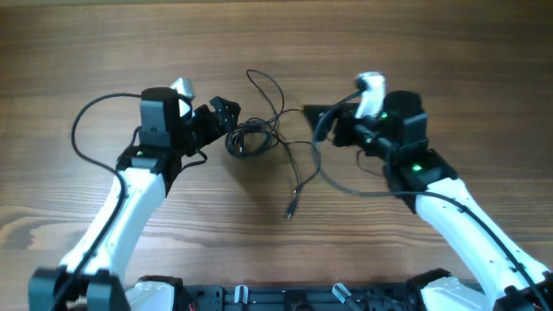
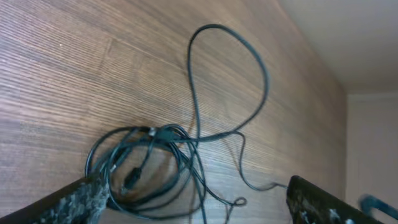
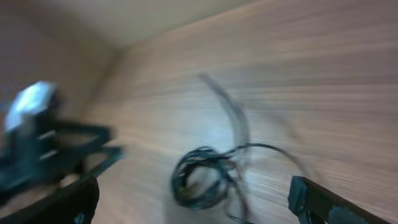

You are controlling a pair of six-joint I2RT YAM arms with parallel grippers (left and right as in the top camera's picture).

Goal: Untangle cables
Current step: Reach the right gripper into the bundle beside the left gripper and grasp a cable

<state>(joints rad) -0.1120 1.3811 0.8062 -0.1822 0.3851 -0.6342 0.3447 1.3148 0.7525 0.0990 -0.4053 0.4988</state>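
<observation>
The cables lie in the middle of the wooden table: a small dark coil (image 1: 249,138) with thin loose strands, one looping far away (image 1: 263,82) and one ending in a plug (image 1: 289,212) nearer the front. My left gripper (image 1: 230,121) stands open just left of the coil. In the left wrist view the coil (image 2: 146,165) lies between the wide fingers, its edge at the left finger (image 2: 74,202). My right gripper (image 1: 314,121) is open to the right of the coil and apart from it. The right wrist view is blurred, with the coil (image 3: 202,174) ahead of the open jaws.
A thicker black wire (image 1: 350,186) from the right arm curves over the table beside the loose strands. The left arm's own wire (image 1: 82,121) loops at the far left. The left arm (image 3: 43,137) shows in the right wrist view. Bare wood surrounds the cables.
</observation>
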